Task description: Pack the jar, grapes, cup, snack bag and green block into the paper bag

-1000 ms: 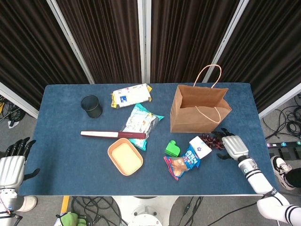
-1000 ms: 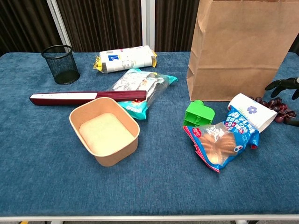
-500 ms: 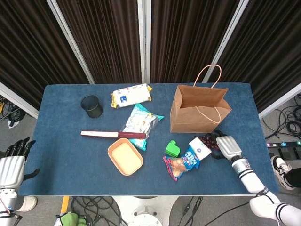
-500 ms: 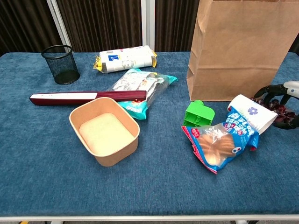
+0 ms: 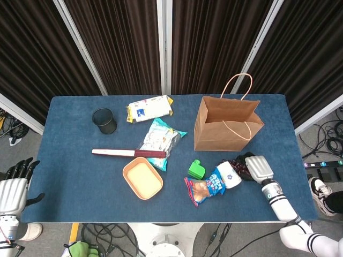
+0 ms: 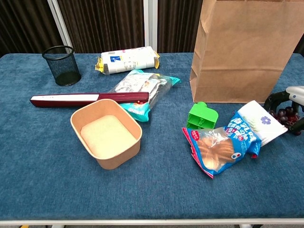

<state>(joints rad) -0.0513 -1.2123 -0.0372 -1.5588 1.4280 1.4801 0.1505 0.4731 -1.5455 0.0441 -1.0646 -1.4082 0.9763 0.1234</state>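
The brown paper bag point(image 5: 228, 124) point(image 6: 247, 52) stands open at the table's right. In front of it lie the green block point(image 5: 196, 169) point(image 6: 202, 115), the blue-and-orange snack bag point(image 5: 205, 188) point(image 6: 219, 148) and the white flowered cup point(image 5: 229, 174) point(image 6: 264, 124), which lies on its side against the snack bag. My right hand point(image 5: 256, 167) point(image 6: 288, 105) rests on the table just right of the cup, its dark fingers curled around the dark grapes point(image 6: 285, 114) point(image 5: 240, 164). My left hand point(image 5: 13, 188) hangs beyond the table's front left corner, fingers apart and holding nothing.
A black mesh pot point(image 5: 104, 120) stands at the far left. A yellow-white packet point(image 5: 150, 108), a teal snack pack point(image 5: 159, 140), a maroon flat case point(image 5: 128, 153) and an orange tub point(image 5: 142, 178) fill the middle. The table's right edge is close behind my right hand.
My right hand slid left onto the grapes and its fingers curled around them. The snack bag was nudged a little to the left, and the cup turned.
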